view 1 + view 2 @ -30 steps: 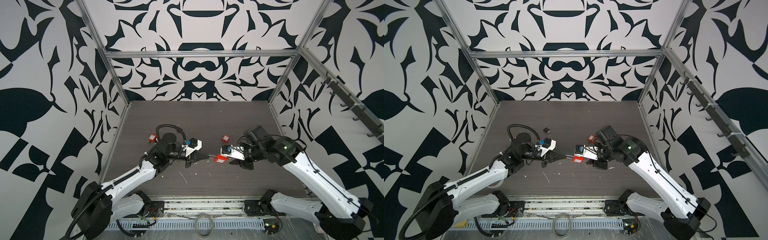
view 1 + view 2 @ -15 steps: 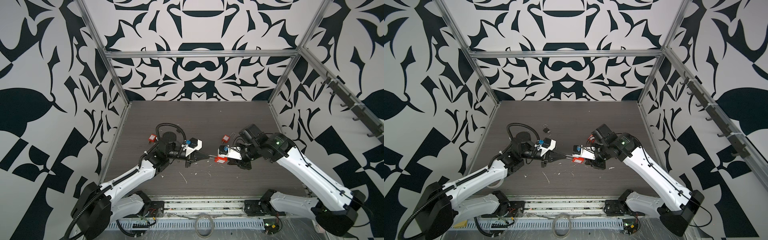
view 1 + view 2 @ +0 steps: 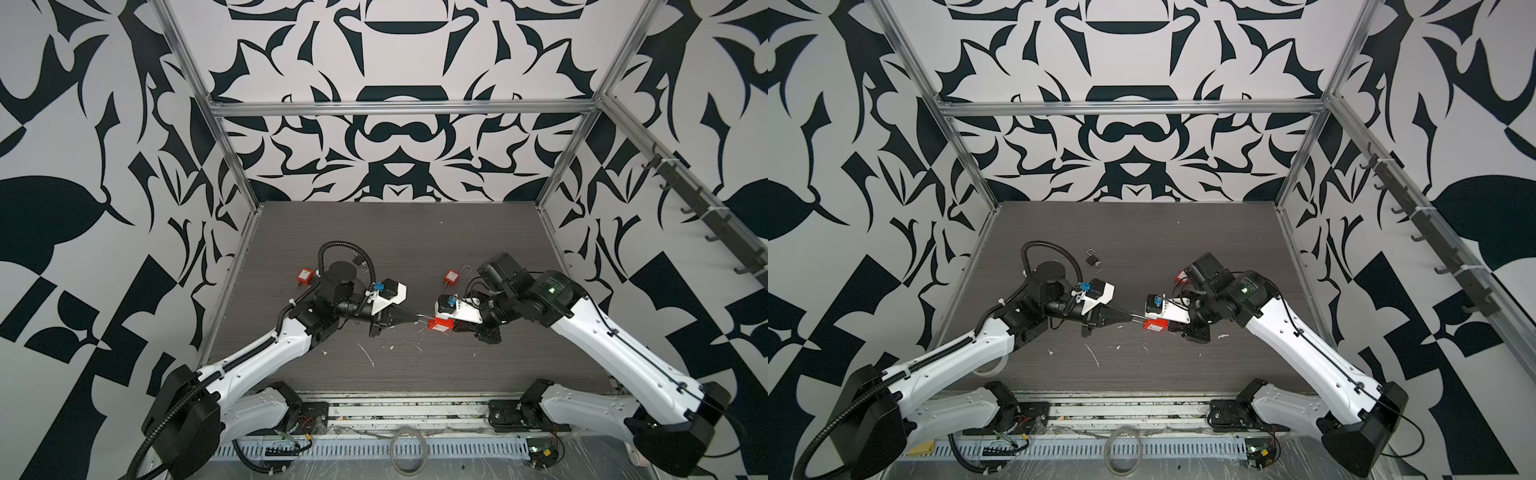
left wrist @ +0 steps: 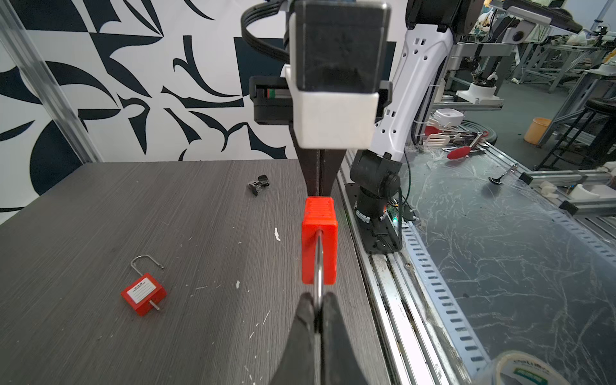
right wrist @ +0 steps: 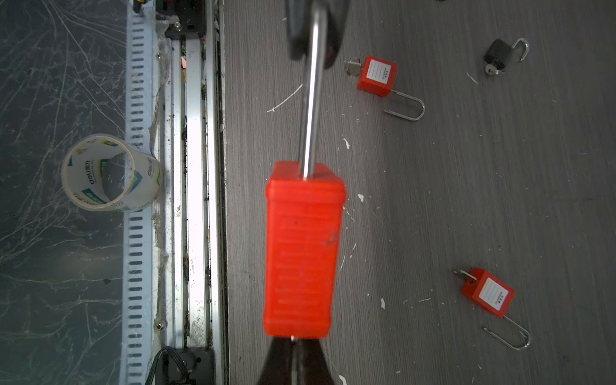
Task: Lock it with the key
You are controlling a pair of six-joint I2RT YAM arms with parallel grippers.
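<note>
Top views, left gripper (image 3: pixel 415 318): the fingers are pressed together on the steel shackle of the red padlock (image 3: pixel 439 325), which I hold clear of the table (image 3: pixel 415 232), straight ahead of the tip.
Top views, right gripper (image 3: pixel 1173 328): it meets the padlock's far end head-on. Its wrist camera hides the fingers from up here.
Top views, change: a second ago these jaws stood apart. Now they have drawn together.
Left wrist, grip: my fingertips (image 4: pixel 305 310) pinch the shackle (image 4: pixel 319 263). The red body sits just beyond them, with the right fingers (image 4: pixel 311 176) closed behind it.
Left wrist, spare: a spare red padlock (image 4: pixel 144 293) lies on the table off to one side, well apart.
Right wrist, grip: the fingers are together at the body's base, around a silver glint I take for the key (image 5: pixel 292 338).
Right wrist, bystanders: two spare red padlocks, a black padlock (image 5: pixel 503 53) and a tape roll (image 5: pixel 110 173), all untouched.
Meaning: both ends are now held, so I judge that turning the key is next. Whether the shackle is fully seated I cannot tell.
</note>
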